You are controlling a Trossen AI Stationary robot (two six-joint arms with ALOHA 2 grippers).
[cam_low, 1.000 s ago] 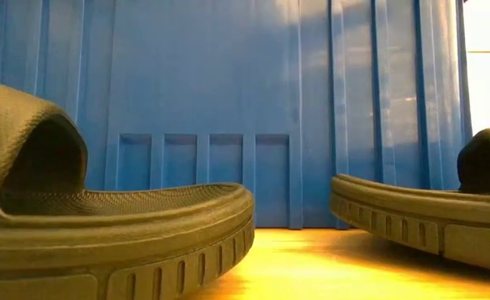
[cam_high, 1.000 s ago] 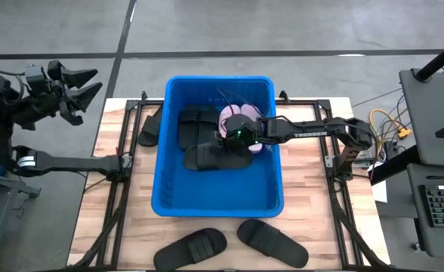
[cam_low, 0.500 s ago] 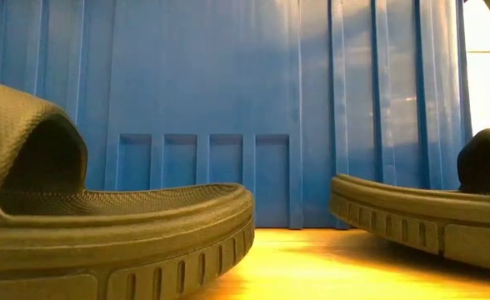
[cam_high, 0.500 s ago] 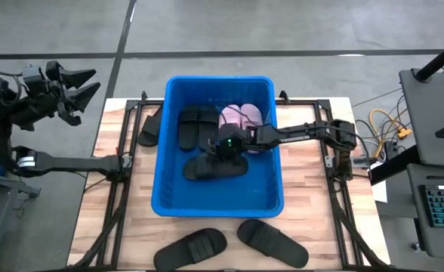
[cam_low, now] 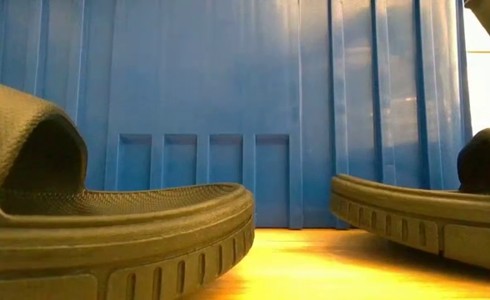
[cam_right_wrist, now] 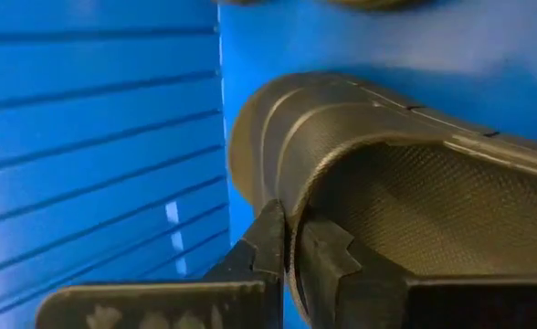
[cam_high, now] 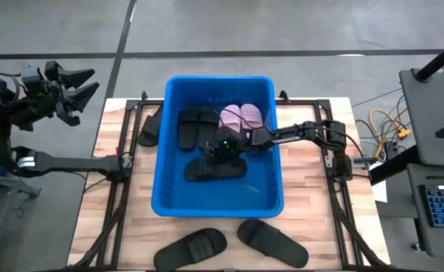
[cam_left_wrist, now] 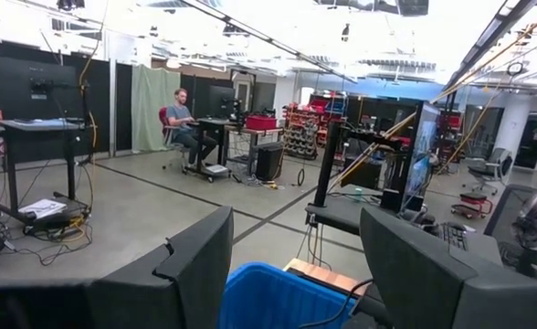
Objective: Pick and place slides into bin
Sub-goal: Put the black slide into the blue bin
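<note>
A light wooden table [cam_high: 305,219] with black metal bars [cam_high: 124,196] across the top. Grey floor [cam_high: 207,30] all around, with dark lines on it. A keyboard [cam_high: 442,205] with glowing keys at the right edge, beside a dark desk [cam_high: 433,98]. Yellow and orange wires [cam_high: 392,125] near that desk.

Far off in the big room, a person [cam_left_wrist: 182,123] sitting on a chair at a desk. A green curtain [cam_left_wrist: 152,105] behind. A red box [cam_left_wrist: 261,122] on that desk. Shelves with lots of small stuff [cam_left_wrist: 305,132] farther back. A black stand [cam_left_wrist: 36,155] on the left, cables on the floor under it. Bright lights on the ceiling [cam_left_wrist: 296,27]
</note>
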